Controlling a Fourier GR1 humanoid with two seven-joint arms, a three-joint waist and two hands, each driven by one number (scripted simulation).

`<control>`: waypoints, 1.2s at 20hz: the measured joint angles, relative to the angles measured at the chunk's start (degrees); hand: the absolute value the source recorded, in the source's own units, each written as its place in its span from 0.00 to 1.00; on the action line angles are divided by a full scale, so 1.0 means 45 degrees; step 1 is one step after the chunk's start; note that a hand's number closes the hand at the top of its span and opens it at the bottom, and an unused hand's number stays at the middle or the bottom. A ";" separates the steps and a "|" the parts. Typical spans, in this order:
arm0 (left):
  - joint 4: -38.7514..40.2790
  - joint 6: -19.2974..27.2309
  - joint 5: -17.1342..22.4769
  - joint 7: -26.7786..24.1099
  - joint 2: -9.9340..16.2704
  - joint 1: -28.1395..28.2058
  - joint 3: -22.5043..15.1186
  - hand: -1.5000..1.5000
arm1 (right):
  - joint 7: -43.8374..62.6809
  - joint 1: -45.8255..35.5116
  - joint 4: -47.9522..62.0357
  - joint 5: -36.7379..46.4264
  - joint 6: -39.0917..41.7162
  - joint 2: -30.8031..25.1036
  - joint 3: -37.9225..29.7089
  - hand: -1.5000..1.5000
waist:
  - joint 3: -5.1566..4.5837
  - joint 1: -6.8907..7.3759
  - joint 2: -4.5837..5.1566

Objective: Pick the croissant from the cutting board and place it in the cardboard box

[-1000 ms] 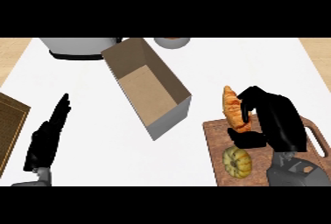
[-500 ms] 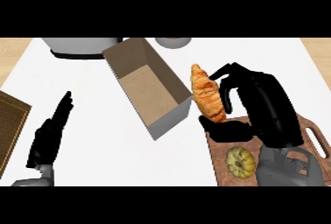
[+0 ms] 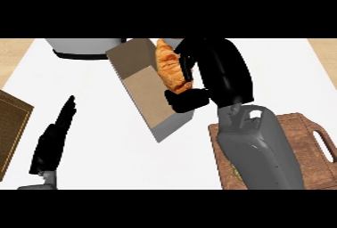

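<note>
My right hand (image 3: 217, 71) is shut on the golden croissant (image 3: 170, 69), fingers and thumb curled round it. The croissant hangs upright over the right wall of the open cardboard box (image 3: 148, 95), which lies in the middle of the white counter. The wooden cutting board (image 3: 309, 147) with a handle hole sits at the lower right, mostly hidden by my grey right forearm. My left hand (image 3: 54, 136) stays open at the lower left with fingers straight, pointing up.
A grey round pot (image 3: 82, 46) stands at the top, just behind the box. A brown wooden object (image 3: 12, 122) juts in at the left edge.
My right hand has carried the croissant up and left, off the cutting board and over the box's right side. The left hand has stayed still.
</note>
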 measured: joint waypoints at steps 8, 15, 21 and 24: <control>-0.0149 -0.0110 -0.0124 0.0332 -0.0054 -0.0335 -0.0117 0.50 | 0.0044 -0.2874 0.5450 -0.1365 -0.2335 0.0013 0.0779 1.00 | -0.0002 0.0240 0.0065; 0.0186 -0.0339 0.0018 0.0077 0.0026 -0.0582 0.0048 0.50 | -0.0676 -0.4452 0.9870 -0.2837 -0.4110 0.0015 0.1628 0.00 | -0.0007 0.0427 0.0125; 0.0243 -0.0446 -0.0089 0.0162 0.0003 -0.0758 -0.0068 0.50 | -0.1360 -0.5290 1.2416 -0.4600 -0.5557 0.0006 0.2077 0.00 | -0.0004 0.0656 0.0181; 0.0392 -0.0403 -0.0134 0.0038 -0.0111 -0.0895 -0.0124 0.50 | -0.1943 -0.5439 1.3006 -0.5439 -0.6445 -0.0075 0.2329 0.00 | -0.0004 0.0757 0.0149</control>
